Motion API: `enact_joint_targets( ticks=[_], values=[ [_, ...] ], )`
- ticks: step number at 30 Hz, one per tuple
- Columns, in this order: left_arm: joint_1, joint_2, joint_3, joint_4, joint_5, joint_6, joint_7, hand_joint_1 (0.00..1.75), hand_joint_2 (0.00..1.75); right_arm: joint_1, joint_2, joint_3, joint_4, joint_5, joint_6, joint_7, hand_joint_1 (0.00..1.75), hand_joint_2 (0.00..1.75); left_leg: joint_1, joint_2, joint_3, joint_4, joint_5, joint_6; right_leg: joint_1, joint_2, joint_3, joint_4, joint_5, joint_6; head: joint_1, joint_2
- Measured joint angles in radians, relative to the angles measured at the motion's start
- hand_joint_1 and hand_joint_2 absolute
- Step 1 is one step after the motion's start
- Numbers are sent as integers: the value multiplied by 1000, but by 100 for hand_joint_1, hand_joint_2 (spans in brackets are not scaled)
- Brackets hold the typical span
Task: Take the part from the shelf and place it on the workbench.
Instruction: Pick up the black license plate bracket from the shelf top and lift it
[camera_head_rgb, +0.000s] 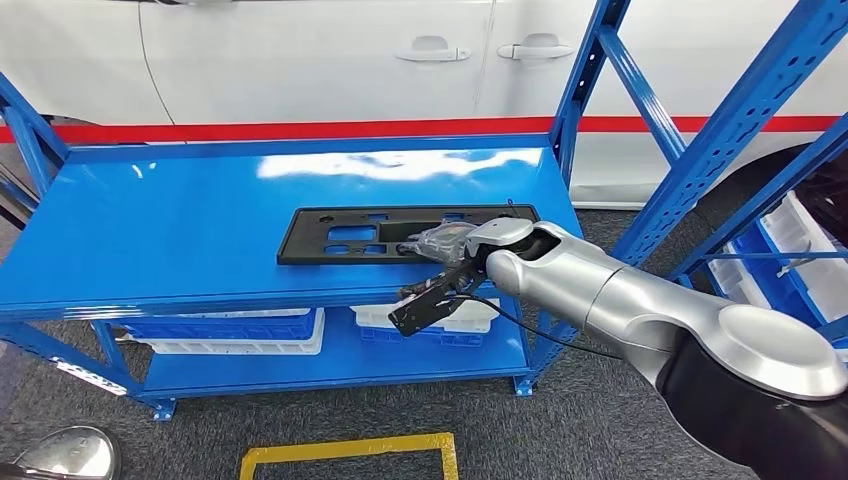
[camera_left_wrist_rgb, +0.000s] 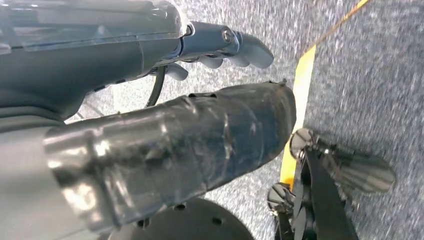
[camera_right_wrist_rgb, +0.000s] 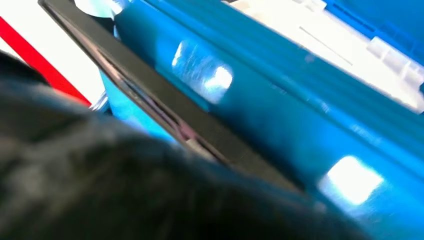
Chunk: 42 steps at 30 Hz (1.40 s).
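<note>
The part (camera_head_rgb: 400, 233) is a flat black plastic panel with several rectangular cut-outs. It lies face-down-flat on the top deck of the blue shelf (camera_head_rgb: 180, 230), toward the deck's right front, with its long side roughly parallel to the front lip.

Handling, as a judgement: the panel looks thin, light and fairly stiff along its short axis, but long enough to flex or droop if lifted from one end. Its surface appears smooth, so a pinch on the bare face may slip. The rim near a cut-out, or the near long edge, offers the best purchase. Lifting near the middle of the length would limit sag and swing.

The right hand (camera_head_rgb: 440, 245) sits at the panel's near right portion, over the front edge of the deck. A clear film cover wraps the hand, and its fingers merge with the dark panel. Whether the fingers have closed on the panel or merely rest against it cannot be told. The right wrist view is blurred; it shows the dark panel edge (camera_right_wrist_rgb: 165, 112) against the blue deck, with a dark mass of the hand in front.

The left hand (camera_left_wrist_rgb: 225, 47) hangs over grey floor (camera_left_wrist_rgb: 380, 75) with a yellow line (camera_left_wrist_rgb: 300, 85); its fingers appear curled in, holding nothing.

White bins (camera_head_rgb: 240, 335) stand on the lower deck. The workbench cannot be identified. A white car (camera_head_rgb: 300, 60) stands behind the shelf.
</note>
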Motion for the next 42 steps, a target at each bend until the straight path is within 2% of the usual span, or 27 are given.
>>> enact_joint_targets(
  ticks=[1,2,3,5,6,8,10,12,14,15,16,17,19,21,24,26,27,29,30,31,32,34,35,37,38,40,42],
  values=[
    [0,0,0,0,0,1,0,0,0,3,-1,0,1,1,-1,0,0,0,0,0,1,0,-2,2,-2,0,-26,45,-7,2,0,0],
    [0,0,0,0,0,2,-1,0,0,6,-1,0,1,3,-1,0,0,0,-1,0,4,1,-4,2,-4,0,-35,57,4,3,0,0],
    [0,0,0,0,0,3,-1,0,0,5,-1,0,1,3,-2,0,0,0,-1,0,7,1,-6,1,-4,0,-5,-10,43,-2,0,0],
    [0,-2,0,0,-1,5,-1,0,0,4,-2,0,2,4,-3,0,0,0,-2,-1,8,2,-9,-4,1,0,49,-128,89,-13,0,0],
    [0,-3,0,0,-1,6,-1,0,0,4,-2,0,2,4,-3,0,0,0,-2,-1,7,1,-9,-9,5,0,61,-158,94,-18,0,0],
    [0,-4,0,0,-3,7,-1,0,0,3,-2,0,2,5,-4,0,0,0,-2,-1,7,-2,-9,-20,12,1,62,-170,91,-24,0,0],
    [-1,-3,0,0,-3,7,-1,0,0,3,-3,0,2,5,-4,0,0,0,-1,-1,5,8,-20,-30,6,0,72,-182,95,-34,0,0],
    [0,-2,0,0,-3,8,-1,0,0,2,-2,0,3,6,-5,0,0,0,0,-1,-26,81,-65,-35,-1,-1,82,-196,99,-45,-1,0],
    [0,-2,0,0,-3,8,-1,0,0,3,-1,0,3,6,-5,0,0,0,-1,-1,-91,211,-122,-39,0,-1,84,-196,98,-51,-2,0],
    [0,-1,0,0,-3,8,-1,0,0,5,-1,0,3,6,-5,0,0,0,-1,0,-117,258,-133,-42,0,-1,84,-195,97,-52,-2,0],
    [0,-1,0,0,-3,8,-1,0,0,7,-1,0,3,6,-5,0,0,0,0,0,-127,272,-126,-43,1,-1,84,-193,95,-51,-2,0],
    [1,-1,0,0,-3,8,-1,0,0,7,-1,0,3,6,-5,0,0,0,0,0,-117,245,-100,-44,0,0,84,-189,92,-50,-2,0],
    [1,-1,1,0,-3,8,-1,0,0,7,-1,0,3,6,-5,0,0,0,1,1,-59,119,-33,-42,0,1,84,-178,83,-43,-1,0],
    [0,-1,1,0,-3,7,-1,0,0,6,-2,0,4,6,-5,0,0,0,-1,-1,-15,27,-4,-37,4,2,80,-165,75,-32,-1,0],
    [0,-1,1,0,-5,7,-1,0,0,6,-2,0,4,6,-5,0,0,0,-3,-2,-7,10,-5,-22,6,2,78,-162,72,-20,0,0],
    [0,0,1,0,-6,8,-1,0,0,4,-4,0,4,6,-4,0,0,0,0,-1,-3,4,-1,-11,3,2,67,-135,50,-11,0,0],
    [0,0,1,0,-6,8,-1,0,0,4,-5,0,4,7,-4,0,0,0,2,0,-1,1,0,-6,1,1,48,-93,26,-6,0,0],
    [0,0,2,0,-6,8,-1,0,0,5,-8,0,4,7,-3,0,0,0,1,0,-1,0,-1,0,-1,1,-11,29,-30,1,0,0],
    [0,0,2,0,-6,8,-1,0,0,7,-9,0,4,7,-2,0,0,0,0,0,-1,1,-2,1,-3,1,-38,80,-44,3,0,0],
    [0,0,2,0,-6,8,-1,0,0,10,-10,0,5,7,-1,0,0,0,0,0,0,1,-3,1,-4,1,-52,102,-41,3,1,0],
    [0,0,3,0,-6,8,-1,0,0,11,-10,0,5,7,0,0,0,0,0,-1,1,1,-4,1,-4,1,-48,86,-19,1,1,0],
    [0,0,4,0,-7,8,-1,0,0,10,-10,0,5,7,1,0,0,0,0,-2,6,1,-7,-1,-3,1,4,-33,53,-8,1,0],
    [0,-1,5,0,-8,8,-1,0,0,8,-10,0,5,7,1,0,0,0,-1,-2,7,1,-8,-3,0,1,33,-96,77,-14,0,0],
    [0,-2,6,0,-9,8,-1,0,0,7,-11,0,5,7,1,0,0,0,-3,-2,6,1,-10,-11,7,1,61,-161,90,-21,0,0],
    [0,-3,7,0,-9,8,-1,0,0,6,-11,0,5,7,1,-1,0,0,-3,-2,6,-1,-10,-16,10,1,63,-166,87,-22,0,0],
    [-1,-3,7,0,-9,7,-2,0,0,6,-11,0,5,8,1,-1,0,0,-3,-1,8,0,-14,-27,6,1,69,-176,90,-30,0,0],
    [-2,-2,7,0,-9,7,-3,0,0,5,-9,0,6,9,0,-1,0,0,-3,0,-12,51,-49,-35,0,0,79,-189,94,-40,-1,0]
  ],
)
